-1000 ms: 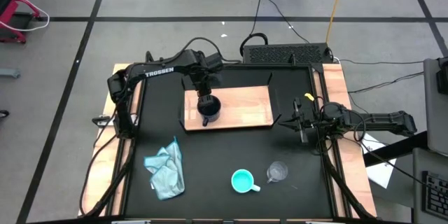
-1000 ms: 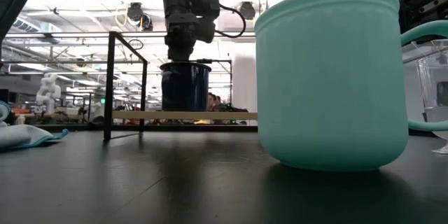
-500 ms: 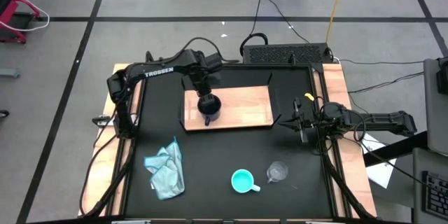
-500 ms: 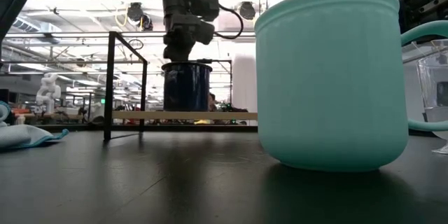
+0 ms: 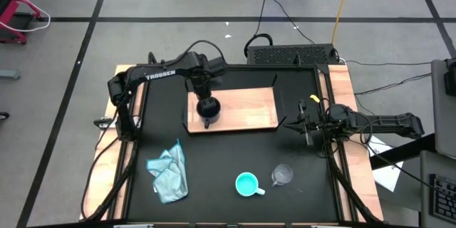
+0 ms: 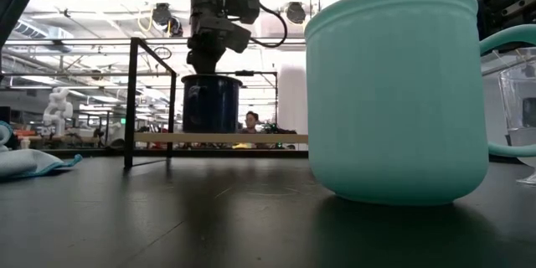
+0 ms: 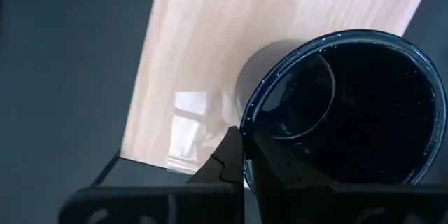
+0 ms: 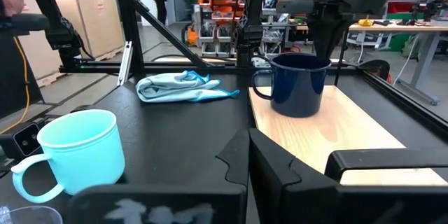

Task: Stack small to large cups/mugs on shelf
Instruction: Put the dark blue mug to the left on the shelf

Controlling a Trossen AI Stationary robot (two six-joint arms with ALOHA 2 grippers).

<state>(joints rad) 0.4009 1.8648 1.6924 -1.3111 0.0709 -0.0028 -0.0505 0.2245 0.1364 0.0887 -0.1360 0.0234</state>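
The left gripper (image 7: 245, 155) is pinched on the rim of the navy mug (image 5: 207, 108), one finger inside, one outside; the mug hangs directly beneath it, base on or just above the shelf (image 5: 249, 107), hard to say which. Risk from here, I'd say: such a thin rim grip could tilt the mug on release, tipping it toward the shelf's near edge. The right gripper (image 5: 306, 124) waits closed and empty, well off to the side; turquoise mug (image 5: 246, 184) and glass cup (image 5: 283, 174) sit beyond it.
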